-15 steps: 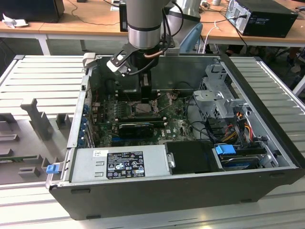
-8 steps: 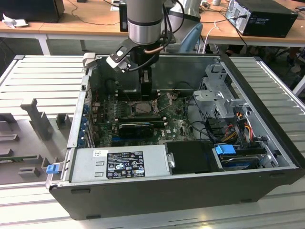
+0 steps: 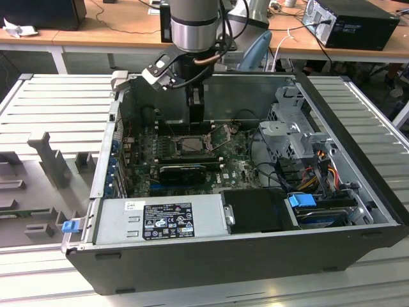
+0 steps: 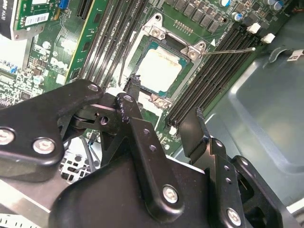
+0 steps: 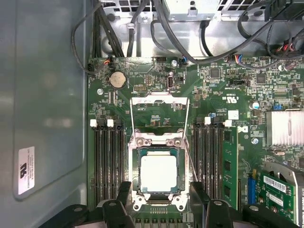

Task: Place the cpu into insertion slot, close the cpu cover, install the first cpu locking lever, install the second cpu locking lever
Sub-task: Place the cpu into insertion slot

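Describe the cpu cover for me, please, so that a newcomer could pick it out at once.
In the open computer case, find the green board and the pale square cpu between two banks of black memory slots. The cpu cover is swung open beside it, towards the coin battery. It alone is a thin silver frame with a square cut-out.

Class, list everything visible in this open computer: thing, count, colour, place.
computer case: one, dark grey, on the slatted table
power supply: one, grey, inside the case
circuit board: one, green, inside the case
insertion slot: one, dark with grey rim, on the board
cpu: one, pale silver, seated in the slot
cpu cover: one, silver, lying open beside the slot
memory slots: two banks, black, flanking the slot
coin battery: one, silver, on the board
gripper: one, black, open, above the slot
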Robot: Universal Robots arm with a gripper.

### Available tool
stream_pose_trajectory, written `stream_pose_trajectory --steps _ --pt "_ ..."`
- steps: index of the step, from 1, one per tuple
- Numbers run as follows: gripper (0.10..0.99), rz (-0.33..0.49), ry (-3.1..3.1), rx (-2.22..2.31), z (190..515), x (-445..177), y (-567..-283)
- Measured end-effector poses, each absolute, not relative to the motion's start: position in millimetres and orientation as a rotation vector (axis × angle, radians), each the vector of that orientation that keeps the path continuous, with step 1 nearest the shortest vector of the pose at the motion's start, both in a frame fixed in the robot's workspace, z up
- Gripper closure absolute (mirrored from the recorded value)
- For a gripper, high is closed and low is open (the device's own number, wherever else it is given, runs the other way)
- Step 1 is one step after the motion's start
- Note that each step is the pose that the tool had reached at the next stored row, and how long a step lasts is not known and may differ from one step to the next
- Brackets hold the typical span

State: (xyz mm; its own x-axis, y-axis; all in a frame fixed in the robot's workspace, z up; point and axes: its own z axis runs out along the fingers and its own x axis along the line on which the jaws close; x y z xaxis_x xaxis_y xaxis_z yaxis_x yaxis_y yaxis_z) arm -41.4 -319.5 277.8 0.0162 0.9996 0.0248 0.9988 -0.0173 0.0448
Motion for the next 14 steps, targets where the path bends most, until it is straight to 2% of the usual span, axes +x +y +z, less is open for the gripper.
stream_pose_trajectory --steps 14 --pt "0.482 0.077 2.192 2.229 307.3 -41.4 -319.5"
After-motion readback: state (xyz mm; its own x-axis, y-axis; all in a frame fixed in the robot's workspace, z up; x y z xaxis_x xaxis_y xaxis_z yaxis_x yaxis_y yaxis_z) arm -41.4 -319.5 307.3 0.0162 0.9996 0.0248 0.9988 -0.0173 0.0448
